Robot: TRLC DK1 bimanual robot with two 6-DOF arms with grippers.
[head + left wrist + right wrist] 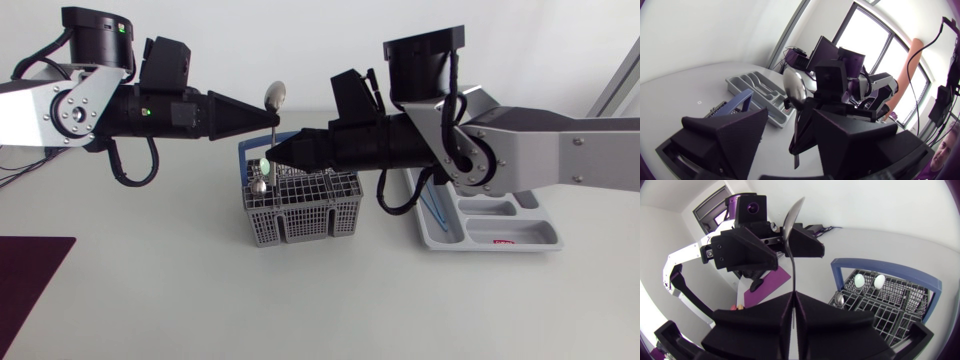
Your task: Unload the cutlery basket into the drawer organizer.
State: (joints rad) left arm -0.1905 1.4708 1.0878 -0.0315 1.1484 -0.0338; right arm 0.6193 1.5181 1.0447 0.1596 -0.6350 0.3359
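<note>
The shiny silver metal spoon [276, 96] is up in the air, right above the grey plastic cutlery basket w/ the blue handle [305, 215]. It stands straight up, round end on top.

R fingers [290, 152] are pressed tight together on the spoon's thin handle, low down, just over the basket. In the R wrist view the two black wedges meet w/ the handle squeezed in the middle.

L fingers [262, 117] sit higher above the basket, at the spoon's neck just under the round end. In the L wrist view they are a bit apart, w/ the spoon in the gap between them. They don't look like they squeeze it. So both arms meet nose to nose over the basket, L one on top, R one below.

The basket sits on the white counter [180, 300]. Inside it is one more small silver spoon [259, 186], and two pieces w/ pale round ends [860, 280] stick up at the side by the blue handle.

The grey plastic drawer organizer w/ long slots [540, 235] lies near the basket, on the R arm's side, partly under that arm. A dark purple mat [30, 290] lies well apart from the basket, on the L arm's side.
</note>
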